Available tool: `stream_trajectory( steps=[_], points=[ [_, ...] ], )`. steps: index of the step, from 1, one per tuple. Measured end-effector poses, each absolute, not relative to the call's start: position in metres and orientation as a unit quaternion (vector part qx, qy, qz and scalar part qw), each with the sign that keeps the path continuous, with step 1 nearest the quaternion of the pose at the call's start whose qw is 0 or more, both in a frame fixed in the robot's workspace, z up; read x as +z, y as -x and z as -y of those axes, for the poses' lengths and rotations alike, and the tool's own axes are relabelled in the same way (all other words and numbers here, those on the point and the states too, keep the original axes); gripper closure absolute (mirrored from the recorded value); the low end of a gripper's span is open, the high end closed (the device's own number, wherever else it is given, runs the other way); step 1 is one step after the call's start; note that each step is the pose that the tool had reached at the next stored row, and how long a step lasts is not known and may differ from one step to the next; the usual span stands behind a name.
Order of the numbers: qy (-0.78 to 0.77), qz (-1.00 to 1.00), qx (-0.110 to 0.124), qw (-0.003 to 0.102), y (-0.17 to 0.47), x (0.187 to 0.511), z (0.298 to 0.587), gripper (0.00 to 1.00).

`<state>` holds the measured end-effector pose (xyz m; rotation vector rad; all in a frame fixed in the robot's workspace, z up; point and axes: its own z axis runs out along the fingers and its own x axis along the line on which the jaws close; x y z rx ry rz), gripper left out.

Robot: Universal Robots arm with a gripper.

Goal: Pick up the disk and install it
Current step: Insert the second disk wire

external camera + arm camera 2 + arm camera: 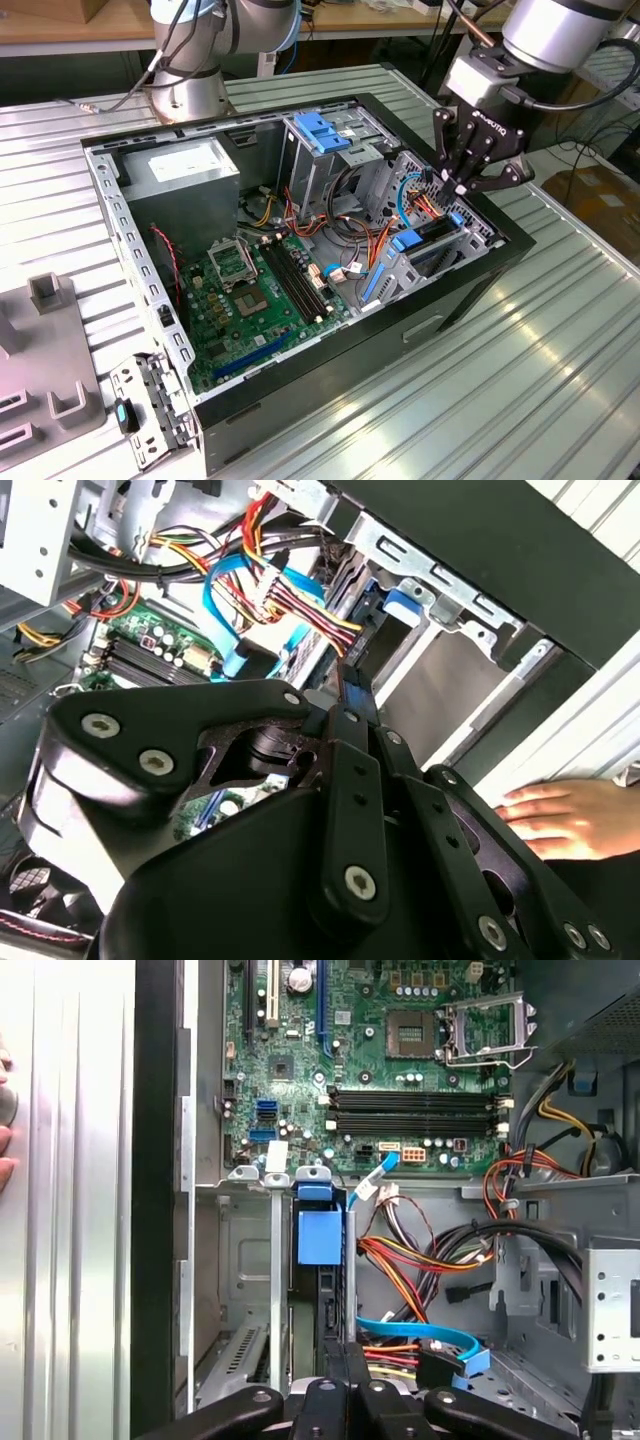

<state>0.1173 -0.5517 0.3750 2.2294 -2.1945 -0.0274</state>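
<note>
The disk [432,232] stands on edge in the drive bay [415,262] at the 3 o'clock side of the computer case [330,380] in the exterior view. Blue rails run along it, and in the first wrist view it shows edge-on [325,1305] beneath a blue tab [320,1236].

The gripper [458,190] hangs directly over the disk's upper end. Its fingers [345,1380] are drawn narrow, pressed almost together. The pictures do not show whether they touch the disk.

- Bundled cables [375,240] in orange, red, yellow and blue lie just beside the bay, toward 9 o'clock.
- The motherboard [250,300] covers the case floor toward 8 o'clock.
- The grey power-supply box [185,170] sits at 10 o'clock.
- The drive cage [325,140] with a blue handle stands at 12 o'clock.

A person's hand [560,818] rests on the ribbed metal table [590,740] outside the case wall.
</note>
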Motion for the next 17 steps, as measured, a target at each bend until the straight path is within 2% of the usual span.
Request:
stream_trajectory(
  steps=[17],
  points=[
    [-0.713,0.701,-0.015,0.004,-0.114,0.391,0.539,0.89]
  ],
)
